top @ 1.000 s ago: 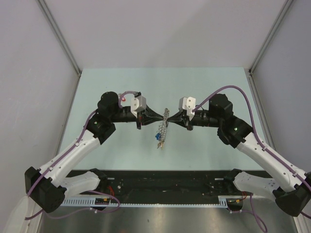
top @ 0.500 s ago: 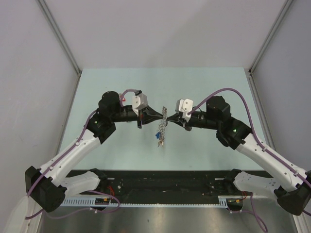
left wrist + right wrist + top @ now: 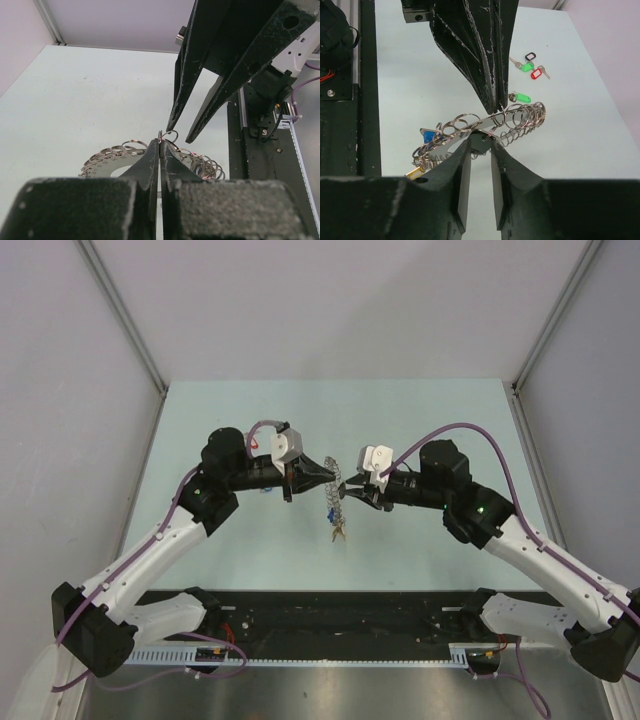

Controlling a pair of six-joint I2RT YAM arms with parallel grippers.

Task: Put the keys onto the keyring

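Observation:
The keyring is a flat silvery ring plate fringed with many small split rings. It hangs above the table between my grippers. My left gripper is shut on its top edge, as the left wrist view shows. In the right wrist view the keyring lies tilted just past my right gripper. That gripper is open, its fingertips level with the ring's near edge and not pinching it. A blue-tagged key and a yellow-tagged key hang from the ring's low end.
Loose keys lie on the pale green table beyond the ring: one with a green tag, and a green and black pair beside one with a red tag. The black base rail runs along the near edge.
My right gripper has opened and let go of the keyring, which both grippers held a second ago. Both grippers have shifted slightly left and the ring now hangs from the left one.

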